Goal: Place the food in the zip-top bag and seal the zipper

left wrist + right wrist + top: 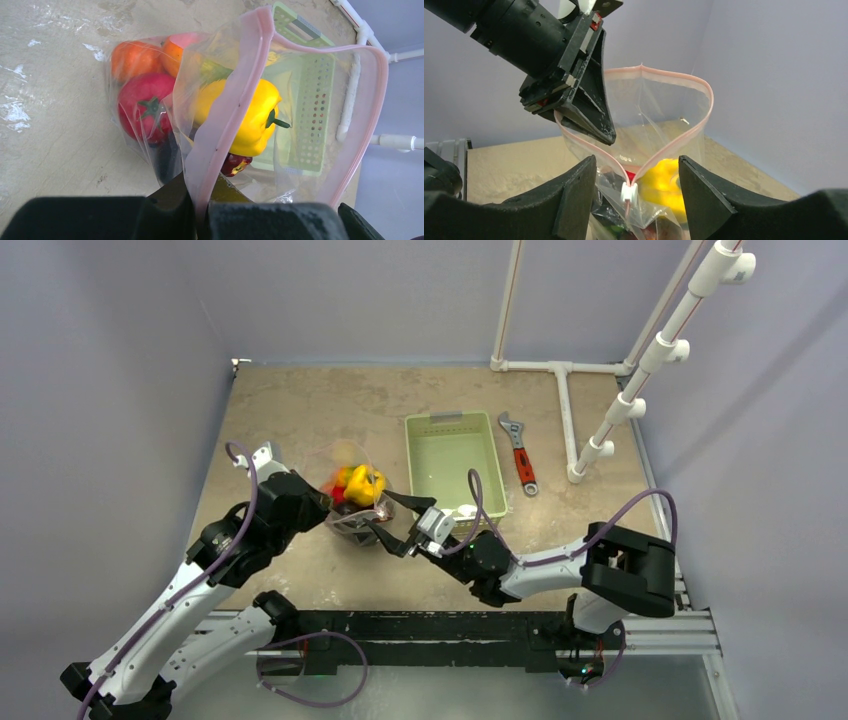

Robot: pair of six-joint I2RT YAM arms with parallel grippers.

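The clear zip-top bag (352,502) stands on the table with its mouth open and the food inside. The left wrist view shows a yellow pepper (250,117), a red tomato (142,107), an orange (131,57), a dark plum (235,164) and a dark eggplant (167,160). My left gripper (202,212) is shut on the pink zipper (235,105) at one end of the mouth and holds it up. My right gripper (636,170) is open, its jaws on either side of the white slider (629,192) without touching it. The left gripper (589,112) also shows in the right wrist view.
A light green slotted basket (452,462) stands right of the bag. A red-handled wrench (520,455) lies beside it. A white pipe frame (565,400) stands at the back right. Grey walls enclose the table.
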